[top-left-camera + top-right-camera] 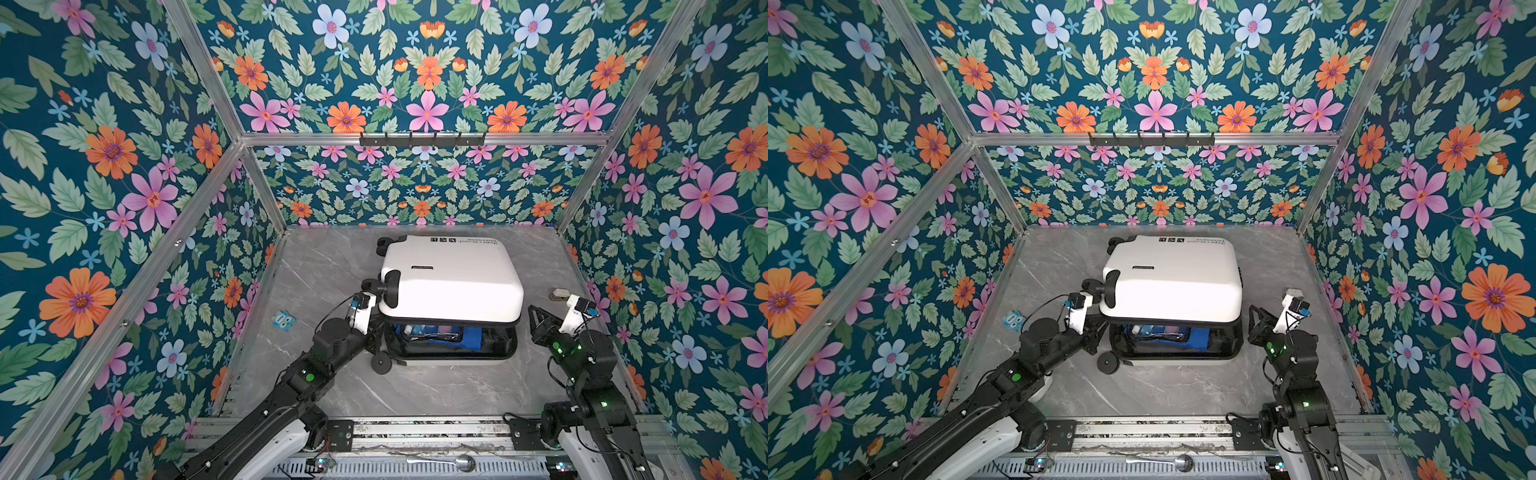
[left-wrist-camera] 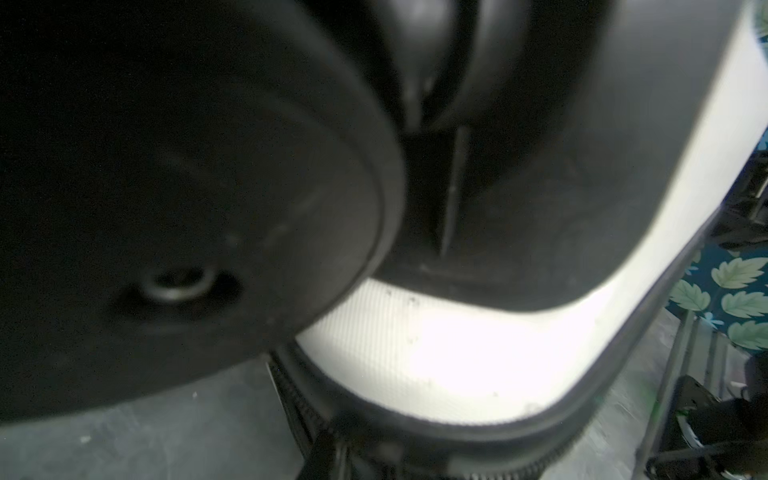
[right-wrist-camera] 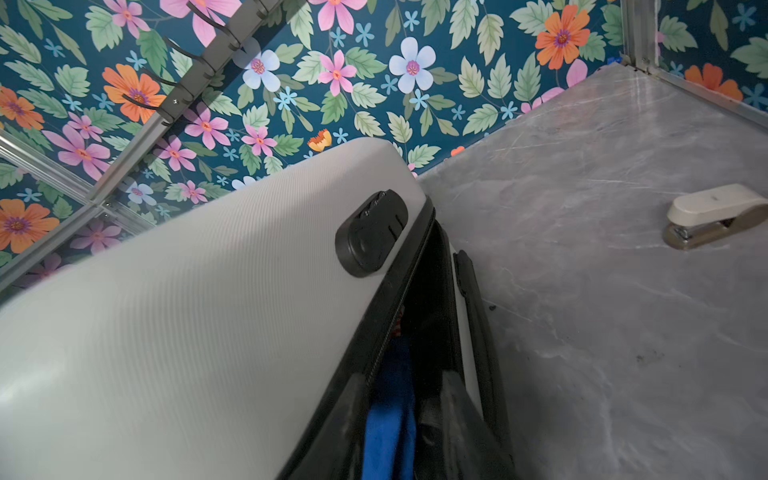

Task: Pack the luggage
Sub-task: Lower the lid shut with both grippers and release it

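Grey marble table (image 1: 415, 386) | luggage (image 1: 453, 278) lid ajar | left fingers (image 1: 376, 332) state unclear | right fingers (image 1: 534, 316) parted beside it

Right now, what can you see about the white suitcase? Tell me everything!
The luggage is a small white ribbed hard-shell case with black wheels, a black zipper band and a black lock. It lies on the grey marble table, lid tilted up, half open. Inside show a blue cloth and a clear pouch. The left gripper is tucked at its left edge.
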Controlling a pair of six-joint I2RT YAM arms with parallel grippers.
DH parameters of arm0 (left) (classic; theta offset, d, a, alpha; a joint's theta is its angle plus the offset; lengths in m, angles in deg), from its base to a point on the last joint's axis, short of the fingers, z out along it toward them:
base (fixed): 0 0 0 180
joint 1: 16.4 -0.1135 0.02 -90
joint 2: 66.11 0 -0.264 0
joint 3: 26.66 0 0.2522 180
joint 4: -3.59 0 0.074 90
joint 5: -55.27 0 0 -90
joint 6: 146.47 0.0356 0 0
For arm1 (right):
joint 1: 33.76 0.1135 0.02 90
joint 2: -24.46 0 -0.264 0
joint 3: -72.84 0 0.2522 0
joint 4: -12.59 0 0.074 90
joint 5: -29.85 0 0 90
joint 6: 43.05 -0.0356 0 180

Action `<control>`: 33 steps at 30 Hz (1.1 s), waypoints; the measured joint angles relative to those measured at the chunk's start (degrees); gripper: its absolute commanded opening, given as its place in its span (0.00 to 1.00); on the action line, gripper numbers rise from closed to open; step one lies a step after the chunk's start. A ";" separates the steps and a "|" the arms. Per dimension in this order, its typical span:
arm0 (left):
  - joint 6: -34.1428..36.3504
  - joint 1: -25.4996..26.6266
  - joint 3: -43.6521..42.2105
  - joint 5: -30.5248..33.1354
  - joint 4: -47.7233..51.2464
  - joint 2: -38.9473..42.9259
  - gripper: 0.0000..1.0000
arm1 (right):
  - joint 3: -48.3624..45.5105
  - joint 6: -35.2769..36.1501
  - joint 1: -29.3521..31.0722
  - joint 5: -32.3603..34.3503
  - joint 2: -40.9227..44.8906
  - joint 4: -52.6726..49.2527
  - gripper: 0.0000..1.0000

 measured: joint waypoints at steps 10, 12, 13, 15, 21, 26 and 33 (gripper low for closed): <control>-7.32 0.76 -3.85 -7.39 7.74 2.45 0.16 | -0.11 -3.26 0.00 0.48 3.61 -6.25 0.39; -9.11 1.33 -4.15 -8.28 8.76 1.31 0.14 | 0.11 -3.72 0.00 0.66 3.74 -7.21 0.41; -9.38 1.73 -4.15 -8.59 8.81 0.46 0.13 | 0.37 -3.76 0.00 1.03 3.78 -7.98 0.41; -10.99 2.51 -4.09 -9.03 8.83 -0.31 0.14 | 1.01 -4.26 0.00 1.66 3.89 -9.33 0.42; -16.13 5.46 -2.27 -9.77 13.09 1.86 0.22 | 2.84 -5.25 0.00 2.54 4.59 -12.98 0.55; -19.71 5.90 3.96 -12.87 21.68 3.17 0.24 | 5.31 -7.56 0.00 1.77 3.63 -16.79 0.57; -19.43 6.05 17.14 -15.10 32.52 6.40 0.34 | 8.85 -9.38 0.00 -3.32 -0.50 -20.09 0.52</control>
